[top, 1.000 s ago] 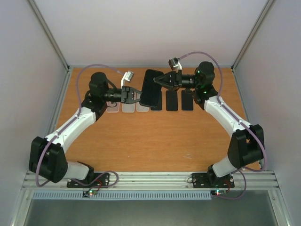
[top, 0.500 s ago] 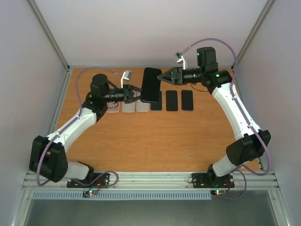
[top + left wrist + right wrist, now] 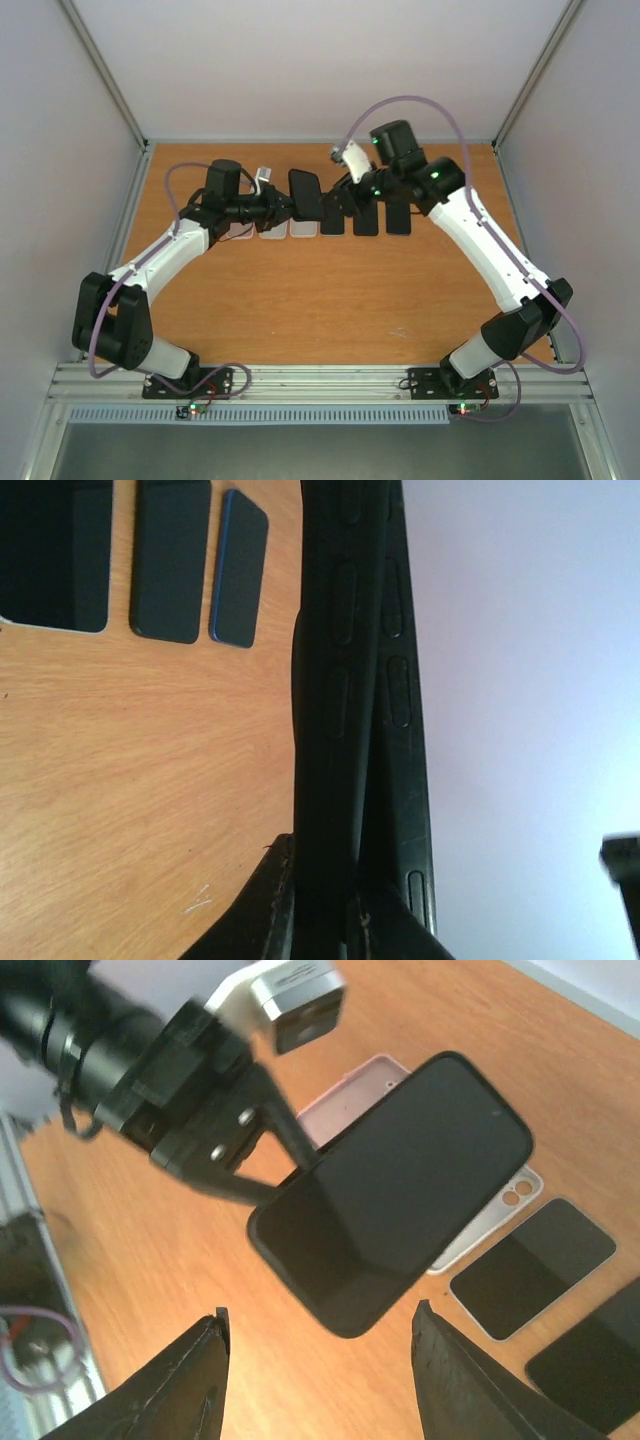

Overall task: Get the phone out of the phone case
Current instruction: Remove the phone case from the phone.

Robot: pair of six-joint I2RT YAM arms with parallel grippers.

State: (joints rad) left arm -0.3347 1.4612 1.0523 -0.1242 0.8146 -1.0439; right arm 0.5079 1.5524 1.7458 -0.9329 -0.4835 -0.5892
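Note:
A black phone in a black case (image 3: 305, 195) is held in the air over the back of the table. My left gripper (image 3: 285, 207) is shut on its near end. In the left wrist view the fingers (image 3: 275, 900) pinch one dark slab (image 3: 330, 680), seen edge-on. A second dark slab (image 3: 402, 680) leans away from it on the right. In the right wrist view the dark screen (image 3: 400, 1180) faces the camera. My right gripper (image 3: 320, 1360) is open and empty just short of the phone's near corner, not touching; it also shows in the top view (image 3: 338, 203).
A row lies on the wooden table below: light empty cases (image 3: 272, 230) on the left, dark phones (image 3: 366, 213) on the right. The right wrist view shows a pink case (image 3: 350, 1085), a clear case (image 3: 505, 1205) and a phone (image 3: 530, 1265).
My right gripper has let go of the phone's far edge and it has turned and moved lower. My left gripper has turned the phone and drawn it left.

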